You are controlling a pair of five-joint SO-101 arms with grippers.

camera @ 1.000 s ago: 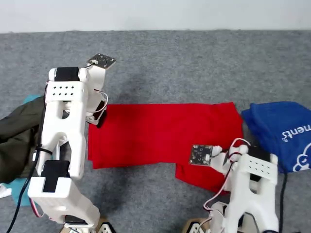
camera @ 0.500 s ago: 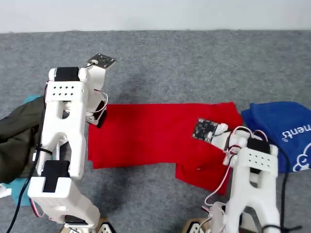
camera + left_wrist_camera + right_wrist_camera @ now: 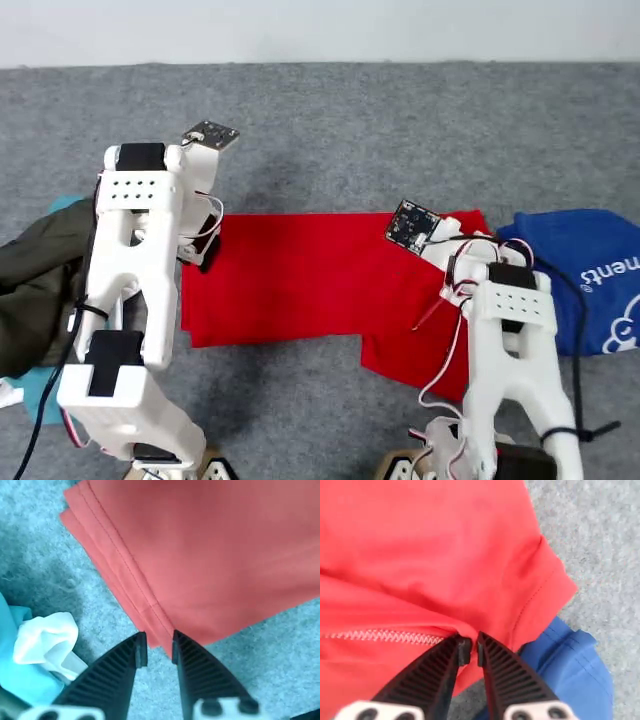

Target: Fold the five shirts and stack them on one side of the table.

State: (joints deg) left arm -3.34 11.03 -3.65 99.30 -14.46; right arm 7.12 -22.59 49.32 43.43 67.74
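Observation:
A red shirt (image 3: 300,275) lies spread across the middle of the grey table. My left gripper (image 3: 203,243) is at its left edge; the left wrist view shows the gripper (image 3: 159,647) partly open above the doubled hem of the red shirt (image 3: 210,555). My right gripper (image 3: 452,268) is over the shirt's right part. In the right wrist view it (image 3: 470,652) is shut on a raised fold of red cloth (image 3: 420,545), with a white-stitched seam beside it. A blue shirt (image 3: 585,275) lies bunched at the right.
A dark olive shirt (image 3: 35,280) is heaped at the left edge over a teal one (image 3: 40,395). Teal cloth (image 3: 20,680) and a white scrap (image 3: 45,640) lie close to my left gripper. The blue shirt (image 3: 555,675) touches the red one. Bare carpet stretches along the far side.
The right arm has moved away from the front edge toward the shirt's far right corner, drawing red cloth with it. The left arm has shifted only slightly.

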